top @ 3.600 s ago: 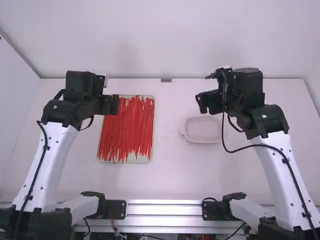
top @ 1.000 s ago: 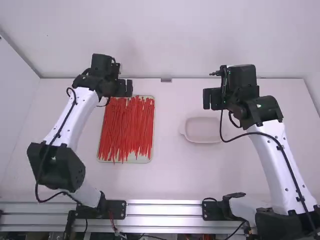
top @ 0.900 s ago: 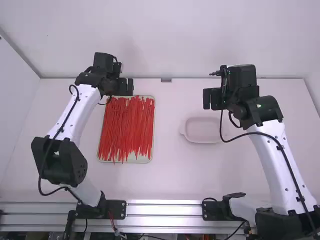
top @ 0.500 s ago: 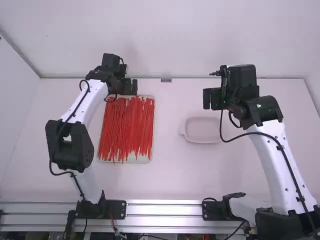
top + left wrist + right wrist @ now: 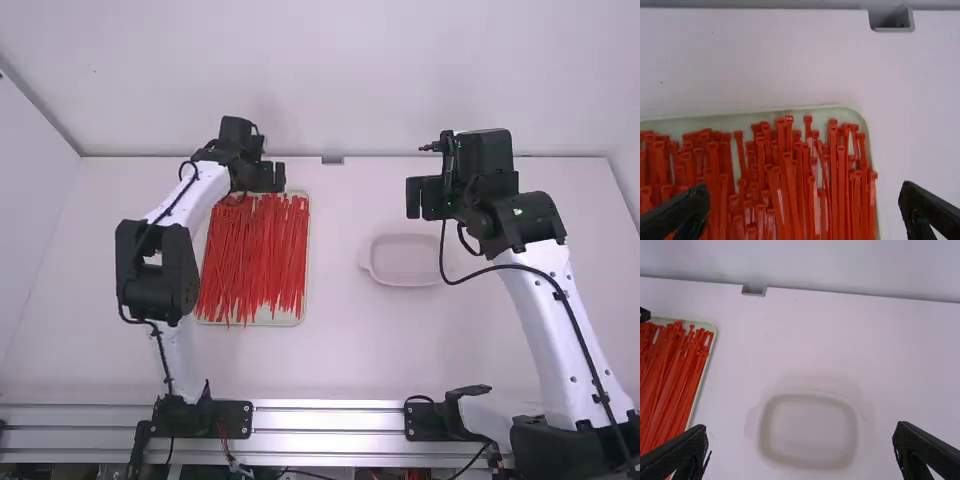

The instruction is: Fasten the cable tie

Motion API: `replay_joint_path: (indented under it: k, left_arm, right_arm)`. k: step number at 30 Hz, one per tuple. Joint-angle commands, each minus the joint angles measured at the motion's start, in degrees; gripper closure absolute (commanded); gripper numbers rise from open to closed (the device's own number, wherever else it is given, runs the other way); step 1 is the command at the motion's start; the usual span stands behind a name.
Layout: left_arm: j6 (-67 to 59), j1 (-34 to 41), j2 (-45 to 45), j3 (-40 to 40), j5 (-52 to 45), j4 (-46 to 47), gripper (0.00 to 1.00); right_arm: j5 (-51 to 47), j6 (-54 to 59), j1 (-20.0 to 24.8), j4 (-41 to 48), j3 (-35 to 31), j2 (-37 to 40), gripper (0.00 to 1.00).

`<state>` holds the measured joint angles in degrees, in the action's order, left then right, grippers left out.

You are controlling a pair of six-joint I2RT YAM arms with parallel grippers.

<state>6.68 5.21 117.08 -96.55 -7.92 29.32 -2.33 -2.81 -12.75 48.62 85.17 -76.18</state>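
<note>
L pincer [image 5: 804, 192] spread, over red ties [image 5: 255, 255]

Red cable ties [image 5: 255, 258], heaped lengthwise, unfastened

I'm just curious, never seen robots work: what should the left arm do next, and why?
Probably lower the open left gripper onto the red cable ties and close on one: it hovers above the far end of the tray, holding nothing.

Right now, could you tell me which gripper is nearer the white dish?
Right. The right gripper hangs above the dish; the left gripper is over the tie tray.
</note>
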Motion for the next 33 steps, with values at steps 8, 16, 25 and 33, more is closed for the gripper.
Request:
replay_joint_path:
  k: [8, 16, 25, 33]
  left_arm:
    - [2.6, 0.5, 4.9, -1.3, -0.4, -2.6, 0.01]
    - [3.0, 0.3, 7.4, -1.3, -0.5, -4.2, 0.06]
    - [3.0, 0.6, 9.5, -1.3, -1.7, -5.8, 0.07]
    - [2.9, 0.6, 10.5, -1.2, -1.7, -5.9, 0.12]
  right_arm:
    - [-0.4, 0.1, 0.0, -0.2, 2.2, 0.2, 0.02]
    - [-0.6, 0.0, 0.0, -0.3, 2.2, 0.2, 0.02]
    - [-0.5, 0.1, 0.0, -0.2, 2.2, 0.2, 0.02]
    - [-0.5, 0.3, 0.0, -0.4, 2.2, -0.3, 0.02]
